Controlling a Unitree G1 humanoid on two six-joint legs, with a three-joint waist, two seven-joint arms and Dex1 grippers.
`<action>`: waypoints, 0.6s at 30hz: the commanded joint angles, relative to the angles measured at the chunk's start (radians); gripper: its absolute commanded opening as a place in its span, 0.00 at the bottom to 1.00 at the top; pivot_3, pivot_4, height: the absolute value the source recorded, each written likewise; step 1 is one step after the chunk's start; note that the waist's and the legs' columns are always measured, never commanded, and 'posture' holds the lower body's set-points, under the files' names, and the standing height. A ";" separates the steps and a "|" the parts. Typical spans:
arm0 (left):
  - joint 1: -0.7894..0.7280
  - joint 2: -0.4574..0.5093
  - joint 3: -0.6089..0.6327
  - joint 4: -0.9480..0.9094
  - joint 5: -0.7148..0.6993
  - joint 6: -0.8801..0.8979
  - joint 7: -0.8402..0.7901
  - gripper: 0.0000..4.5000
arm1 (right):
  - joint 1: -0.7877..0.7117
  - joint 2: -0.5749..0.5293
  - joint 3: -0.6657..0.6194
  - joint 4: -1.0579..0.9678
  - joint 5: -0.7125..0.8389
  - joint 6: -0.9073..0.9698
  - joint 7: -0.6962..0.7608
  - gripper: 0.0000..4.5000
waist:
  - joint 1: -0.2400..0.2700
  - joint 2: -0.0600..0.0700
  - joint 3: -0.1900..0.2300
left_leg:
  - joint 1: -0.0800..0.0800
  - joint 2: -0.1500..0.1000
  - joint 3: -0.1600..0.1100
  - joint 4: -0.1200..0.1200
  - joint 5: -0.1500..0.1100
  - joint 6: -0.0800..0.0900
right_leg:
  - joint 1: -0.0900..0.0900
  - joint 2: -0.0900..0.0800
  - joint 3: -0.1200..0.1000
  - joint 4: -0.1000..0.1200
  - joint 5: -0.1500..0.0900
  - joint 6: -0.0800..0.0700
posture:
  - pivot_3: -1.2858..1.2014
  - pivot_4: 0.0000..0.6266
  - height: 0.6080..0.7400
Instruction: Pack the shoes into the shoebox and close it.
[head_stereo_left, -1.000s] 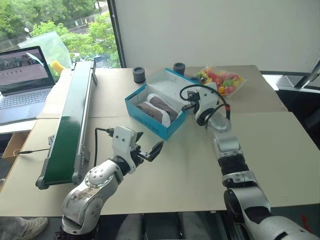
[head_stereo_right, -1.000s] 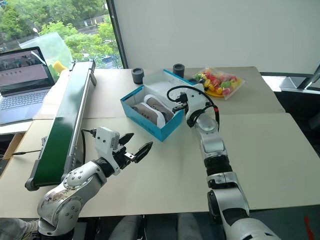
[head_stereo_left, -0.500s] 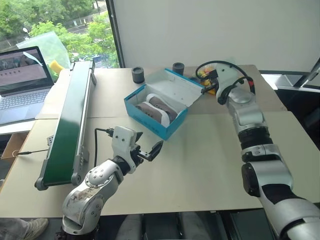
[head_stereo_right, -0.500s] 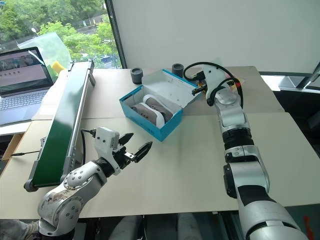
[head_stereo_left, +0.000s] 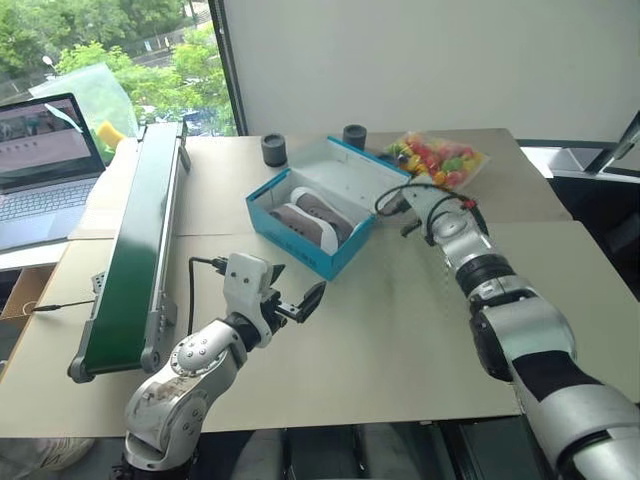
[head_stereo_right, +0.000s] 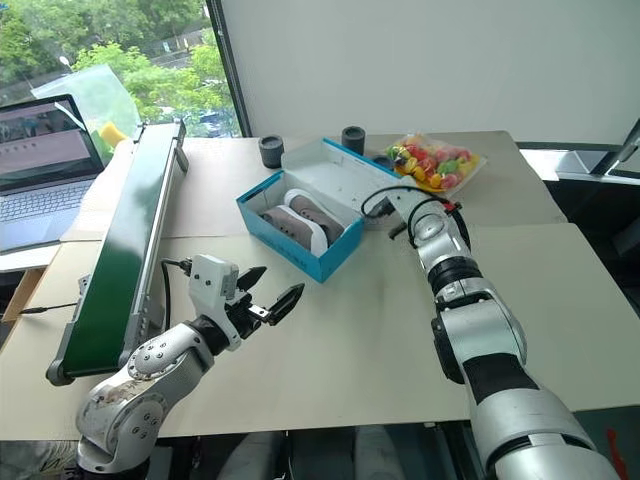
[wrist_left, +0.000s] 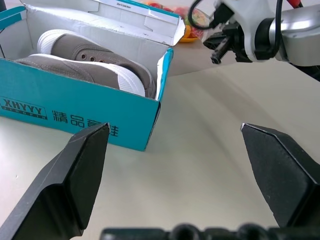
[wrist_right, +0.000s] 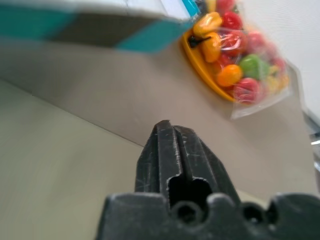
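right gripper (wrist_right: 165, 131) pinched shut, empty, beside the shoebox (head_stereo_left: 322, 208) near the tabletop's far edge. left gripper (head_stereo_left: 296, 296) spread wide, empty. both shoes (head_stereo_left: 312, 216) inside; lid (head_stereo_left: 355, 175) not closed yet.

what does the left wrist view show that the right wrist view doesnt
Left wrist view alone: both shoes lying inside the shoebox, its printed front wall, and the open left gripper with its fingers spread wide before the box.

Right wrist view alone: a close-up of the right gripper with its fingers shut on nothing, low over the table.

Both: part of the blue box and the bag of colourful toy fruit behind it.
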 joint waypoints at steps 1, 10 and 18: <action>0.003 0.000 -0.003 -0.041 0.002 -0.012 0.008 1.00 | -0.054 0.018 -0.336 0.031 0.330 0.051 0.039 0.01 | 0.004 0.000 0.000 | 0.000 0.000 0.000 0.000 0.000 0.000 | 0.000 0.000 0.000 0.000 0.000 0.000 | 0.52 0.24 1.00; -0.016 -0.003 -0.005 -0.029 0.005 -0.017 0.011 1.00 | -0.055 0.042 -0.482 0.059 0.437 0.062 0.036 0.01 | 0.005 0.000 0.000 | -0.002 0.000 0.000 0.000 0.000 0.000 | 0.000 -0.001 -0.001 -0.002 0.000 0.000 | 0.52 0.24 1.00; -0.044 0.003 -0.001 -0.012 0.005 -0.019 -0.001 1.00 | -0.040 0.068 -0.548 0.073 0.488 0.124 0.099 0.01 | 0.004 0.000 0.000 | -0.002 0.000 0.000 0.000 0.000 0.000 | 0.000 0.000 -0.001 -0.002 0.000 0.000 | 0.52 0.24 1.00</action>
